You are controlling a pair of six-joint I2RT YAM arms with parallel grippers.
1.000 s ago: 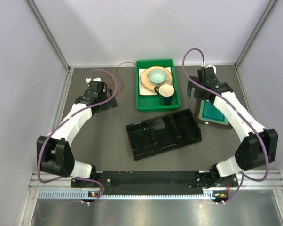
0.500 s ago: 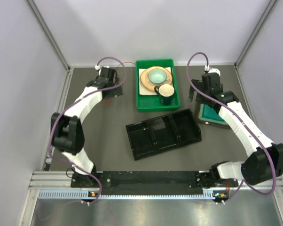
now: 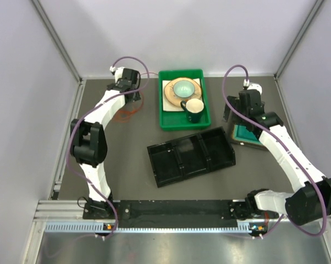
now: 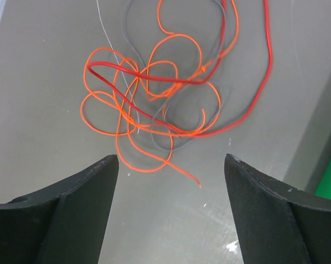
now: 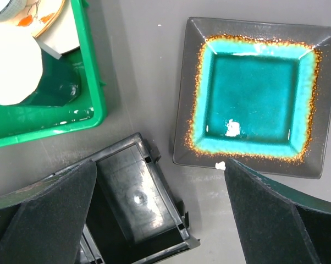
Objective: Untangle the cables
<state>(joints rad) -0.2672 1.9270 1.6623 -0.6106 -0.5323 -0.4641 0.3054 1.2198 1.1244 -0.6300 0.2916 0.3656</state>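
Observation:
The cables lie in one loose tangle on the grey table: an orange wire (image 4: 154, 93) in many loops, a red wire (image 4: 253, 104) crossing and arcing round the right side, and a thin grey wire (image 4: 171, 113) under them. From above, orange loops and part of the red wire show. My left gripper (image 4: 171, 160) hovers just short of the tangle, open, with only the orange wire's loose end near the gap. My left gripper (image 3: 130, 99) is at the far left. My right gripper (image 5: 160, 165) is open and empty, far from the cables.
A green tray (image 3: 165, 118) holds a plate and a dark mug (image 3: 193, 109) at the back centre. A black compartment tray (image 3: 190, 155) lies mid-table. A teal square plate (image 5: 253, 99) sits beside my right gripper (image 3: 231, 115). Walls close in the left, right and back.
My left arm has reached further back toward the far left corner, over the cables, and its jaws have narrowed slightly. My right arm has shifted a little to the right.

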